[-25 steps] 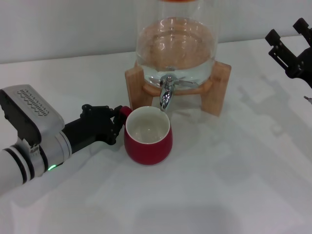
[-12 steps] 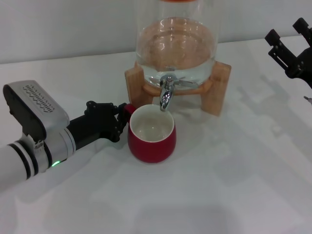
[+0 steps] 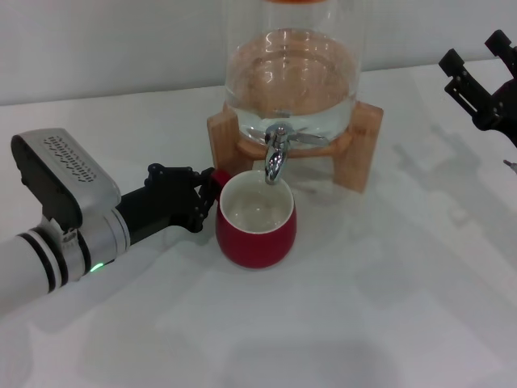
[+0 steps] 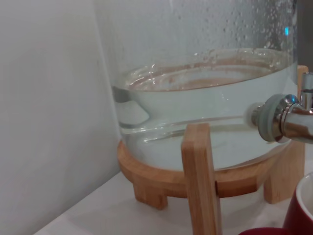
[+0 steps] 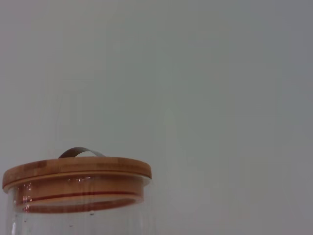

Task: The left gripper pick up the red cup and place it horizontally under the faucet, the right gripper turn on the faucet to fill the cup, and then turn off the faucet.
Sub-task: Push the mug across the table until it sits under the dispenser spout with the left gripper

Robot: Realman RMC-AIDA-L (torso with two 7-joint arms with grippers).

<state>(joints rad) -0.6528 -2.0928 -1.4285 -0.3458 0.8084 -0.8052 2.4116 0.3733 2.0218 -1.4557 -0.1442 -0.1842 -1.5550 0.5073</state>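
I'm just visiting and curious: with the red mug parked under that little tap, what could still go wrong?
Two things, perhaps. The faucet hangs over the far rim of the red cup, not its middle, so water might splash out. The left pincer grips only the small handle, so letting go could nudge the cup. The right pincer waits far off, beside the dispenser.

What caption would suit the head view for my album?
Left hand holds the red cup by its handle under the faucet; right hand waits off to the side.
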